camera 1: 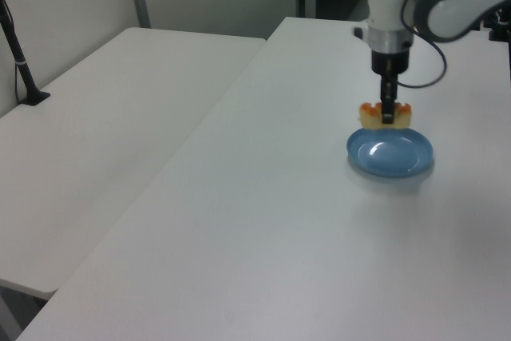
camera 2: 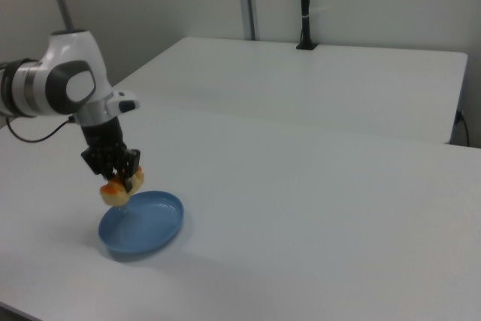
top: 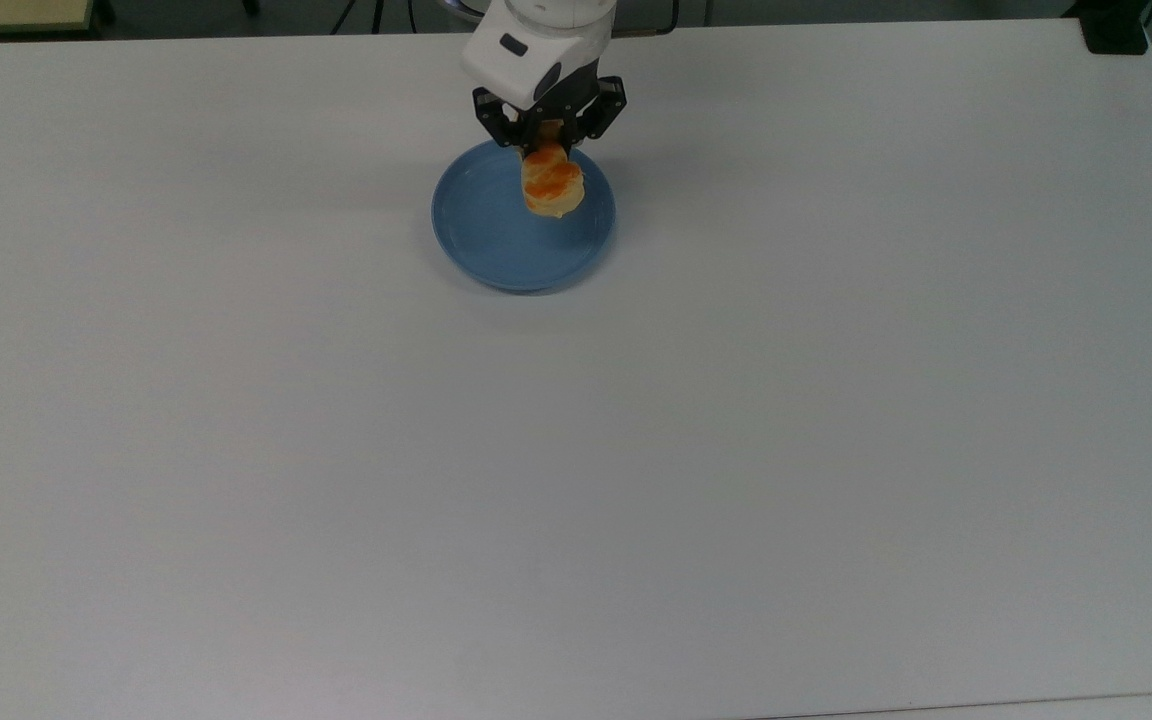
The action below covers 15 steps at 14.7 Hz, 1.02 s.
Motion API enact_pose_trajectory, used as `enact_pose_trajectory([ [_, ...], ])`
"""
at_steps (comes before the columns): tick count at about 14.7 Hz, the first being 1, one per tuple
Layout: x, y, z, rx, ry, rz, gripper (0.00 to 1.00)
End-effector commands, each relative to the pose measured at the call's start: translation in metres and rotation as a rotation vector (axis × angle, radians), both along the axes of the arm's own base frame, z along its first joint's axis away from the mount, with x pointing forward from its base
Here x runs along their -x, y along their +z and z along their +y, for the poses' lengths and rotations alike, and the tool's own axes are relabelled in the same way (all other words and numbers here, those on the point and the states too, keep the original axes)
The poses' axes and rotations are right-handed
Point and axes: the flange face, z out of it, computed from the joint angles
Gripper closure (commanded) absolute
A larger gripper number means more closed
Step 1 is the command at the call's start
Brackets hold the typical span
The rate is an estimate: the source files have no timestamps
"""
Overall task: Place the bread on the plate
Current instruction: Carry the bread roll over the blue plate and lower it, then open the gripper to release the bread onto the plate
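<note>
Holding the small pale-yellow, orange-glazed bread (top: 552, 187) clamped in my black two-finger gripper (top: 549, 135), I see it above the round blue plate (top: 496, 235) on the bare white table (top: 736, 400).

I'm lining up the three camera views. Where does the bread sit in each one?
Top view: the bread is top centre, under the gripper.
Left view: bread at right, above mid-height.
Right view: bread at lower left.
Shared landmark: the blue plate directly beneath it.
</note>
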Motion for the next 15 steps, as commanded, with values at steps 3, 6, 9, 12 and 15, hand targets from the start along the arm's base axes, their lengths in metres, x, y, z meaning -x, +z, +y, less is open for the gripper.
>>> enact_pose_trajectory([
  [3, 0.023, -0.041, -0.007, -0.025, -0.034, -0.084, 0.66],
  [6, 0.017, -0.062, -0.005, -0.031, -0.080, -0.092, 0.66],
  [9, 0.011, -0.075, -0.011, -0.032, -0.095, -0.089, 0.66],
  [12, 0.007, -0.087, -0.013, -0.035, -0.100, -0.090, 0.64],
  [15, 0.004, -0.093, -0.020, -0.031, -0.113, -0.082, 0.54],
])
